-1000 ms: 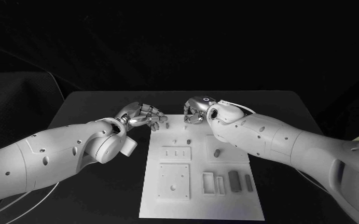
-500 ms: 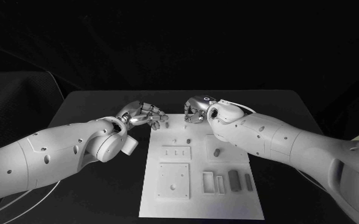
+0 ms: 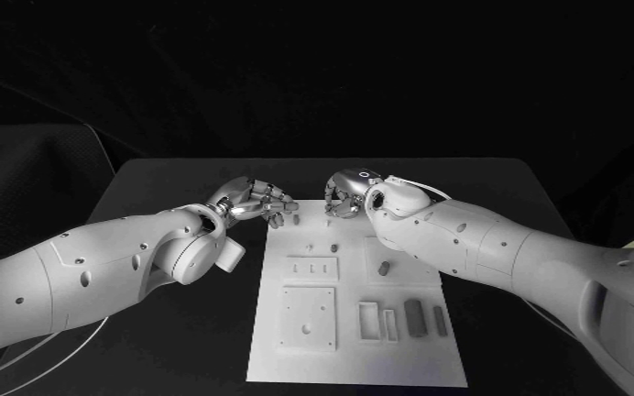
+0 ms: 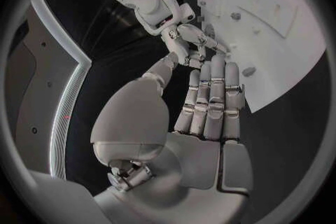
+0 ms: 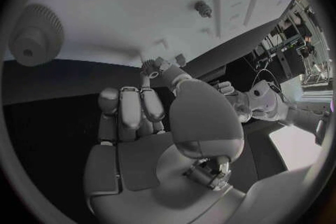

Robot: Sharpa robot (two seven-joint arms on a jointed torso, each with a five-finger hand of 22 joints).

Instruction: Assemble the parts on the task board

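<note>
Task board (image 3: 355,359) lies on black table (image 3: 172,185); left hand (image 3: 254,202) and right hand (image 3: 346,192) curled, grasp unclear

The left robot hand (image 3: 255,202) has edged slightly toward the task board (image 3: 356,359).

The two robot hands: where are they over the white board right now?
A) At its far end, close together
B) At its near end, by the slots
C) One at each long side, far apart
A: the left hand and right hand sit near each other at the far edge of the task board.
</note>
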